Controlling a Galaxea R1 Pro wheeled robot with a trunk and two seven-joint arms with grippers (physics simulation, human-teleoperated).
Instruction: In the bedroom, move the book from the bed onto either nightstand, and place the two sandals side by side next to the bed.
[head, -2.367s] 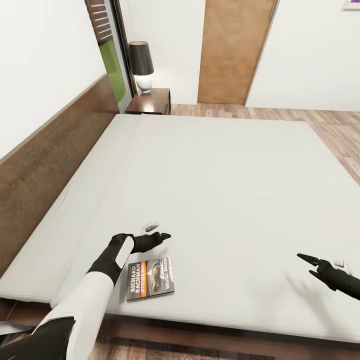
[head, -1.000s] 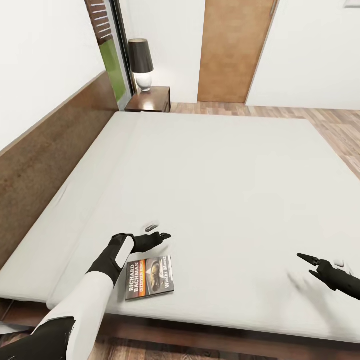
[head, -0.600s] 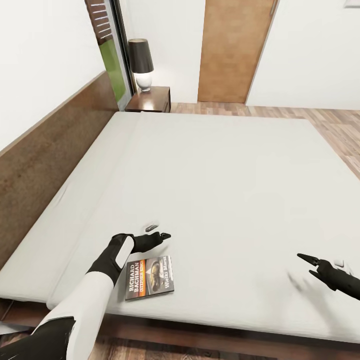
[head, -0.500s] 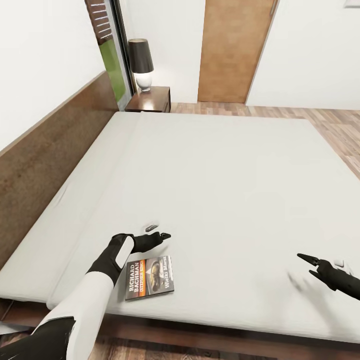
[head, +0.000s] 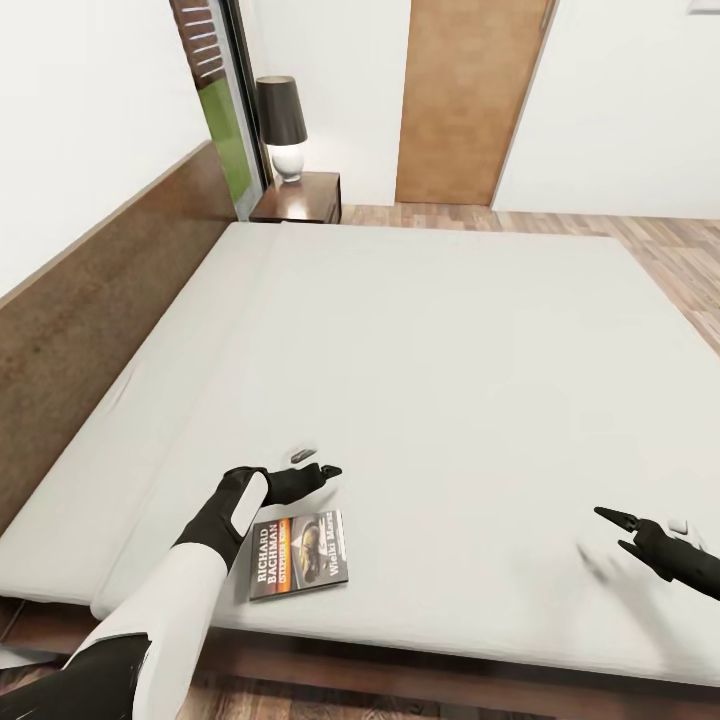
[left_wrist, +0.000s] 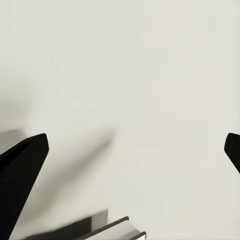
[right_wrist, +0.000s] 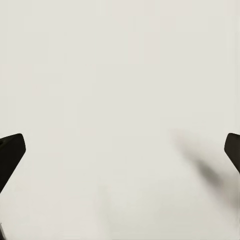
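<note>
Head view showed almost nothing changed over the last seconds: the book (head: 300, 555) lay untouched near the bed's (head: 450, 360) front edge; the left end effector (head: 316, 465) still hovered just beyond it, jaws spread; the right end effector (head: 618, 530) stayed open, well apart; grasp not begun.

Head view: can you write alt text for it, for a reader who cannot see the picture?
A dark paperback book lies flat near the front edge of a large pale bed, just beside the robot's open left gripper. The open right gripper hovers over the mattress farther right. Behind the bed, a nightstand carries a black-shaded lamp, next to a wooden door.
</note>
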